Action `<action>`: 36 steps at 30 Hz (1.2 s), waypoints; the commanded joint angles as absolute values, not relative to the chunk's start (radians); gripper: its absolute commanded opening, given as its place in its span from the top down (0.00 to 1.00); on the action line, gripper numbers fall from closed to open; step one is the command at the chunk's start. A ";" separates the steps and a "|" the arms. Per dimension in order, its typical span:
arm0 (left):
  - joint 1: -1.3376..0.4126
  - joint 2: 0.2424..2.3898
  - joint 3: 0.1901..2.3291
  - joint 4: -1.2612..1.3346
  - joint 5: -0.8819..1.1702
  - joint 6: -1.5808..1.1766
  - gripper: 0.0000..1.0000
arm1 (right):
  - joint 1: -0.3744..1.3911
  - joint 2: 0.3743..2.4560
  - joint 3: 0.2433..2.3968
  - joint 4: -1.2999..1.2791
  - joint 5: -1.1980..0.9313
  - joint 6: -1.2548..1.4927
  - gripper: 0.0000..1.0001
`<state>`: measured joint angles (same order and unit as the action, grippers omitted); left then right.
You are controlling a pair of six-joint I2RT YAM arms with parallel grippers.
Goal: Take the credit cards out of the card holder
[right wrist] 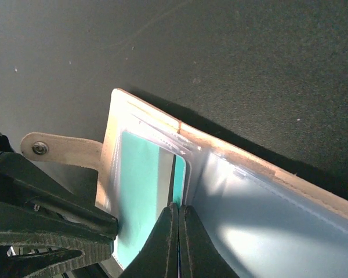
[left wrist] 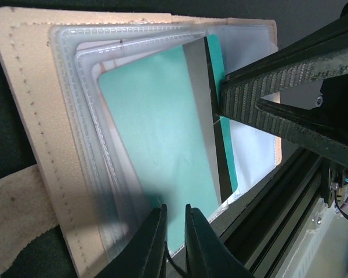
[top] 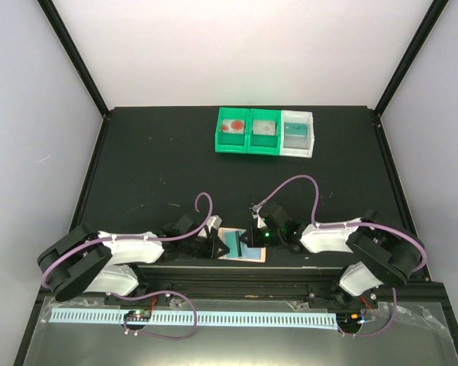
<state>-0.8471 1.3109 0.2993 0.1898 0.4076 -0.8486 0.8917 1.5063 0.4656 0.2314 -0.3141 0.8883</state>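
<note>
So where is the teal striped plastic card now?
The teal card sits in the open tan leather card holder, front centre in the top view, between the left tool and right tool.

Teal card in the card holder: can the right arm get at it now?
Likely yes. The right arm has its jaws shut on the striped edge of the teal card, which pokes out of the card holder; nothing between.
</note>
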 commanded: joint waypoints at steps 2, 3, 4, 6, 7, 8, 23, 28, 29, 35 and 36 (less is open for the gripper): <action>-0.855 1.317 0.301 0.151 0.360 -0.823 0.87 | 0.896 1.455 0.461 0.192 -0.292 0.830 0.99; -0.855 1.319 0.302 0.149 0.355 -0.823 0.87 | 0.895 1.448 0.461 0.180 -0.287 0.821 0.99; -0.854 1.324 0.301 0.147 0.352 -0.824 0.87 | 0.895 1.439 0.469 0.158 -0.281 0.809 0.99; -0.855 1.328 0.301 0.148 0.351 -0.826 0.86 | 0.895 1.430 0.486 0.104 -0.263 0.782 0.99; -0.855 1.330 0.301 0.149 0.353 -0.827 0.86 | 0.896 1.425 0.493 0.081 -0.254 0.766 0.99; -0.855 1.332 0.302 0.150 0.357 -0.826 0.86 | 0.895 1.420 0.495 0.068 -0.247 0.758 0.99; -0.855 1.352 0.318 0.143 0.357 -0.818 0.86 | 0.872 1.498 0.467 0.208 -0.372 0.804 0.85; -0.854 1.356 0.310 0.153 0.359 -0.823 0.86 | 0.870 1.538 0.443 0.287 -0.412 0.827 0.84; -0.854 1.355 0.310 0.151 0.359 -0.822 0.86 | 0.870 1.537 0.439 0.295 -0.414 0.828 0.86; -0.854 1.348 0.288 0.171 0.351 -0.835 0.86 | 0.867 1.501 0.434 0.284 -0.402 0.827 0.99; -0.855 1.348 0.288 0.168 0.352 -0.835 0.86 | 0.863 1.489 0.433 0.280 -0.401 0.831 0.99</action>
